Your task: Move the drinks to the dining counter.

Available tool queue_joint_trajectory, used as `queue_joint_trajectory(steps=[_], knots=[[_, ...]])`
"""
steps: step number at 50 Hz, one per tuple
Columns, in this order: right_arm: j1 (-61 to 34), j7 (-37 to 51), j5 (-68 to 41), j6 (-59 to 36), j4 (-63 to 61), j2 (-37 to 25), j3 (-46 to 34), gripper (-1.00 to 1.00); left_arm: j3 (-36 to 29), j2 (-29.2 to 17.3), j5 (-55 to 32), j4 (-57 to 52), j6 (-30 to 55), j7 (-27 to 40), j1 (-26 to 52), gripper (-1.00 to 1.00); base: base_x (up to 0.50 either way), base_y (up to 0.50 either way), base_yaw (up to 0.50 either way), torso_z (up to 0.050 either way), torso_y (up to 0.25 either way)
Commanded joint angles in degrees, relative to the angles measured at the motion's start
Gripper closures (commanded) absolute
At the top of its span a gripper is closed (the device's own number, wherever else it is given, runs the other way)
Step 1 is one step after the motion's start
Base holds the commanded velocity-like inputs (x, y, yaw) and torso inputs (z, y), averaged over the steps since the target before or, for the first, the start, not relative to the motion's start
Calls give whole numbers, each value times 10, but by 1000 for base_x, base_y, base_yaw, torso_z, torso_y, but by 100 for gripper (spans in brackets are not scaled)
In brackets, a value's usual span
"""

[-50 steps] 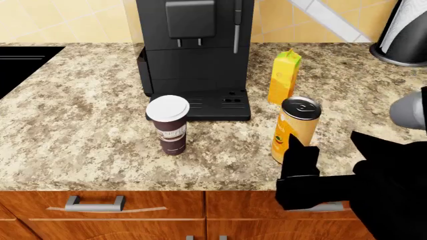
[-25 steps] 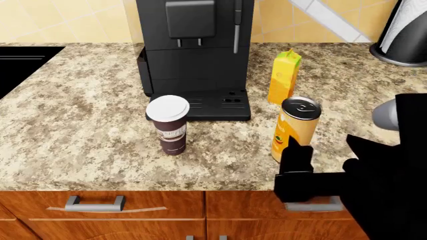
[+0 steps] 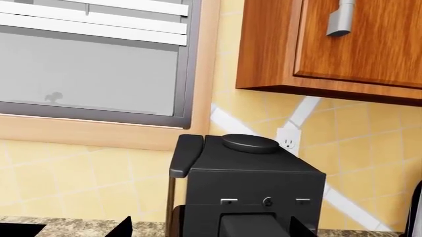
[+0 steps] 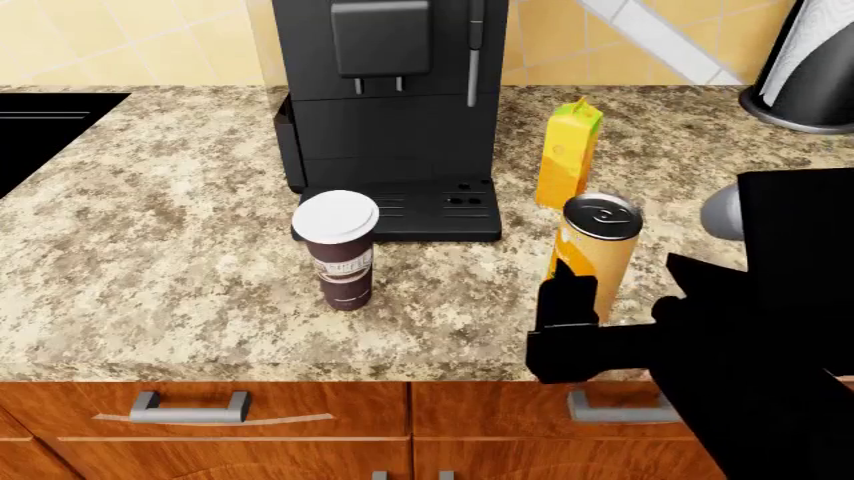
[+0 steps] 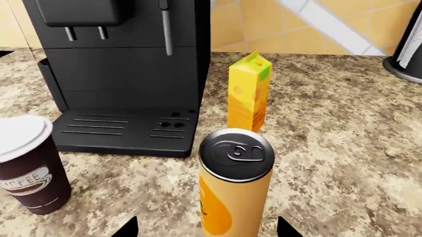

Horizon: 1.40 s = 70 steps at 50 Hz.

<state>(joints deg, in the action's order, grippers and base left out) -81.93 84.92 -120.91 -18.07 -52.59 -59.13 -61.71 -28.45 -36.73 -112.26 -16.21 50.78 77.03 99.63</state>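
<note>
Head view: the right gripper (image 4: 577, 300) hangs over the front edge of the granite counter (image 4: 160, 250). Its jaws are spread wide and hold nothing. The can (image 4: 595, 250) stands just beyond them. The juice carton (image 4: 569, 152) is farther back. The paper cup (image 4: 339, 250) stands off to the left of the jaws, with bare counter around it.

Left wrist view: the coffee machine (image 3: 247, 190), wall and window show. I cannot tell how the left jaws stand.

Right wrist view: the can (image 5: 234, 185) stands between the two finger tips (image 5: 128, 228), not touched.
</note>
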Motion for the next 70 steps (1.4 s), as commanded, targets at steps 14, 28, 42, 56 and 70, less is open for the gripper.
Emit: queue_joint_trajectory(steps=[14, 28, 42, 56, 70], knots=[[-2, -39, 41, -27, 60, 28, -17, -100, -6, 0, -5, -4, -4, 1, 4, -100, 0, 0, 0, 0, 0], [3, -46, 55, -35, 79, 26, -24, -100, -8, -2, -5, -4, -7, 0, 4, -100, 0, 0, 0, 0, 0], [7, -40, 62, -33, 76, 12, -26, -100, -11, -3, -5, -5, -10, 0, 4, -100, 0, 0, 0, 0, 0], [16, -59, 78, -34, 96, 12, -30, -100, -14, -3, -8, -7, -13, 1, 8, -100, 0, 0, 0, 0, 0], [25, -90, 84, -27, 114, 3, -25, -100, -15, -4, -10, -7, -17, -1, 8, -100, 0, 0, 0, 0, 0]])
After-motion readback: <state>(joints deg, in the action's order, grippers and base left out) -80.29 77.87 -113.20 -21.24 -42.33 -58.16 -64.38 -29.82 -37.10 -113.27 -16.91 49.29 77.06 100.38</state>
